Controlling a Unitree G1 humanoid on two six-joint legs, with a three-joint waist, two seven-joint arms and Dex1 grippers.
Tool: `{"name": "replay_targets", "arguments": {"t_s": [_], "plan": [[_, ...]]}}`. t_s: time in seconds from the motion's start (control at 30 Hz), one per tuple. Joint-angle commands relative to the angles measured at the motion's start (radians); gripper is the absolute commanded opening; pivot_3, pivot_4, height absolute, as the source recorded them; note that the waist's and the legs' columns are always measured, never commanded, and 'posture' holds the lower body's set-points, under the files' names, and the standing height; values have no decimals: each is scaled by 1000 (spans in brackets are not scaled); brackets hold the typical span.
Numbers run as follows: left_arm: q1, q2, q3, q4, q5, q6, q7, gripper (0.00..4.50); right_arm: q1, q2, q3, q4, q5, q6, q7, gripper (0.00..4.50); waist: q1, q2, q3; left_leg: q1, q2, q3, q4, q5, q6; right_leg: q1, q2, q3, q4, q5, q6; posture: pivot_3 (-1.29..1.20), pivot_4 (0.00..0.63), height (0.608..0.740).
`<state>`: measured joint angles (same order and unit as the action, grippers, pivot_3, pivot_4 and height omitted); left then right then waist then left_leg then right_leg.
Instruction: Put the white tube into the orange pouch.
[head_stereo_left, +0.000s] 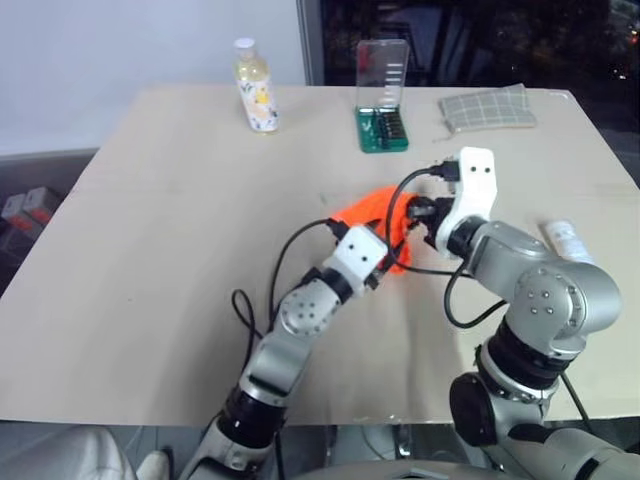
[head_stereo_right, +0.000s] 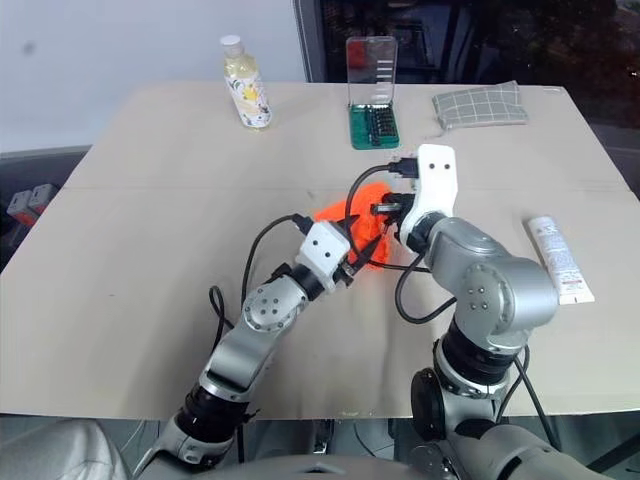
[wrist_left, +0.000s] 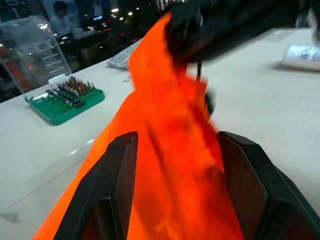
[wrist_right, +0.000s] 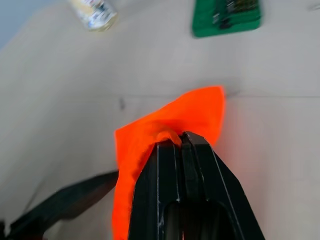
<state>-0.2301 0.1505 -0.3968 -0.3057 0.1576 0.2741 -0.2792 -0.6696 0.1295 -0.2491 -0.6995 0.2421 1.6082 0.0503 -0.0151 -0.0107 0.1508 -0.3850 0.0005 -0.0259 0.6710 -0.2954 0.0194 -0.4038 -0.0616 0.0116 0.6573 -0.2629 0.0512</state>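
From the head views we judge we are still readying the orange pouch (head_stereo_right: 350, 225): our right claw (head_stereo_right: 388, 212) is pinched shut on its fabric, lifting it, while our left claw (head_stereo_right: 355, 255) stands wide with the cloth between its fingers. The white tube (head_stereo_right: 560, 258) lies on the table (head_stereo_right: 150, 230) well apart, off to the right claw's outer side, untouched. In the left wrist view the bright, creased pouch rises between the spread fingers (wrist_left: 117, 170). In the right wrist view the closed fingertips bite a fold at the pouch's edge. Next, we think, the mouth must be spread before fetching the tube.
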Motion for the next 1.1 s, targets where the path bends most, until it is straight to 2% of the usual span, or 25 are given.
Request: {"name": "replay_targets", "arguments": {"t_s": [0.03, 0.6, 0.7, 0.77, 0.8, 0.93, 1.07, 1.1], "plan": [[13, 0, 2, -73, 56, -14, 37, 2368, 1, 59, -33, -44, 17, 6, -25, 0, -1, 0, 0, 0, 0, 0, 0, 0, 0, 0, 0, 0, 0, 0, 0, 0, 150, 740], [10, -63, 18, -22, 38, -5, 34, 2368, 4, 44, -38, -51, 106, 6, -75, 0, 0, 0, 0, 0, 0, 0, 0, -1, 1, 0, 0, 0, 0, 0, 0, 0, 150, 740], [3, -68, 20, -3, 38, -9, 31, 1487, 6, 39, -37, -54, 121, 6, -80, 0, 0, 0, 0, 0, 0, 0, 0, -1, 1, 0, 0, 0, 0, 0, 0, 0, 150, 740], [3, -68, 25, 3, 39, -13, 33, 650, 7, 35, -38, -54, 130, 6, -85, 0, 0, 0, 0, 0, 0, 0, 0, -1, 1, 0, 0, 0, 0, 0, 0, 0, 150, 740], [5, -67, 29, 3, 42, -13, 36, 26, 7, 33, -38, -55, 134, 6, -88, 0, 0, 0, 0, 0, 0, 0, 0, -1, 1, 0, 0, 0, 0, 0, 0, 0, 150, 740], [15, -59, 49, -13, 37, -17, 39, 26, 8, 22, -42, -56, 149, 6, -92, 0, 0, 0, 0, 0, 0, 0, 0, -1, 1, 0, 0, 0, 0, 0, 0, 0, 150, 740], [32, -61, 83, -70, -43, -26, -5, 26, 20, -23, -51, -52, 165, 6, -74, 0, 0, 0, 0, 0, 0, 0, 0, -1, 1, 0, 0, 0, 0, 0, 0, 0, 150, 740], [31, -59, 95, -86, -62, -20, -16, 26, 20, 2, -101, -51, 186, 6, -50, 0, 0, 0, 0, 0, 0, 0, 0, -1, 1, 0, 0, 0, 0, 0, 0, 0, 150, 740]]}}
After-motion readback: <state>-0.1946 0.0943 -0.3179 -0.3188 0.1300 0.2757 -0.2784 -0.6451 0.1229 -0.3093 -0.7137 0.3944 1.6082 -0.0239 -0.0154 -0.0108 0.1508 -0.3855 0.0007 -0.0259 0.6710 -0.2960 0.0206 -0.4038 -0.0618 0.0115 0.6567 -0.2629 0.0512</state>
